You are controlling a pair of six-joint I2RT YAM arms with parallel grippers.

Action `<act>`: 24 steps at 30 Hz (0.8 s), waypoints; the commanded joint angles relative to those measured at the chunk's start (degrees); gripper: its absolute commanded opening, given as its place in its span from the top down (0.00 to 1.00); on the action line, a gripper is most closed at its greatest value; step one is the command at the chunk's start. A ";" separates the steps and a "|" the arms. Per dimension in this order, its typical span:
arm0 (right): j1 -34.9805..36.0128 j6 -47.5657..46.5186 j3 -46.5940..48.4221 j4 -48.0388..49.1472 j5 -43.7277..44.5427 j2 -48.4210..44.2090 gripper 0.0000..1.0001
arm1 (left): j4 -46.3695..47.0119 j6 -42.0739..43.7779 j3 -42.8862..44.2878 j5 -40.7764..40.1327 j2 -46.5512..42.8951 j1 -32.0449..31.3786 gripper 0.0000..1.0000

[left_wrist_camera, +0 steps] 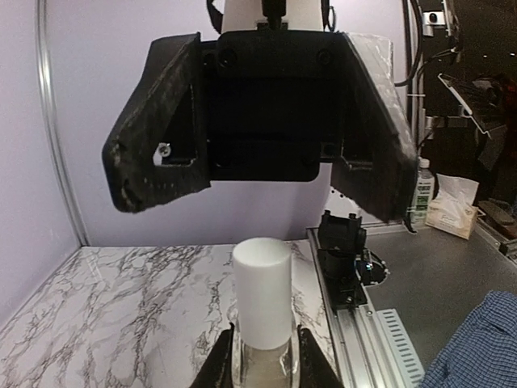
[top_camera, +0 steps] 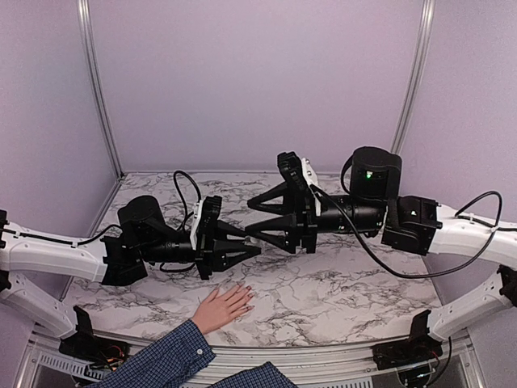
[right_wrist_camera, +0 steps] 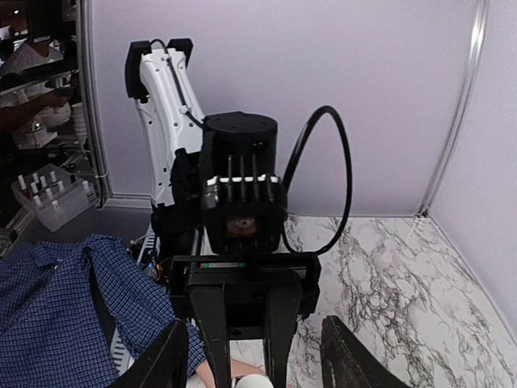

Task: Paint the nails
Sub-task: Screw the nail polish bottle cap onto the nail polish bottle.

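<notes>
A light-skinned hand (top_camera: 221,307) with a blue plaid sleeve (top_camera: 166,360) lies flat on the marble table near the front edge. Its nails are painted a dark pink. My left gripper (top_camera: 254,245) is shut on a small clear bottle (left_wrist_camera: 262,356) with a white cylindrical cap (left_wrist_camera: 261,295), held above the table just past the hand. My right gripper (top_camera: 247,218) is open and empty. It faces the left gripper head-on, its fingers (left_wrist_camera: 153,141) spread wide just beyond the cap. In the right wrist view the cap (right_wrist_camera: 251,381) shows at the bottom edge.
The marble table (top_camera: 347,283) is boxed in by purple walls at the back and sides. A metal rail (left_wrist_camera: 363,339) runs along its front edge. The plaid shirt (right_wrist_camera: 52,315) fills the lower left of the right wrist view.
</notes>
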 commanded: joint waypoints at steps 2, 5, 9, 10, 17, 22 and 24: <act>-0.22 -6.28 4.85 -9.34 -18.28 0.69 0.51 | -2.18 -2.41 4.76 15.65 0.96 0.18 1.00; -0.17 -8.13 6.78 -12.48 -21.30 1.37 0.53 | -2.22 -4.96 6.03 20.21 2.22 0.18 1.00; 0.09 -9.57 8.53 -14.59 -23.29 2.19 0.59 | -2.23 -6.50 7.11 23.35 3.56 0.09 1.00; 0.10 -9.81 8.72 -14.98 -23.29 2.47 0.61 | -2.23 -6.60 7.16 23.66 3.70 0.09 1.00; 0.41 -10.92 9.84 -16.81 -23.02 3.93 0.66 | -2.25 -6.59 7.15 23.43 3.57 0.09 1.00; 0.54 -11.21 10.13 -17.16 -22.44 4.55 0.66 | -2.32 -6.65 7.22 23.73 3.67 0.09 1.00; 0.61 -11.21 10.42 -17.41 -22.33 4.96 0.68 | -2.40 -6.65 7.16 23.05 3.61 0.09 1.00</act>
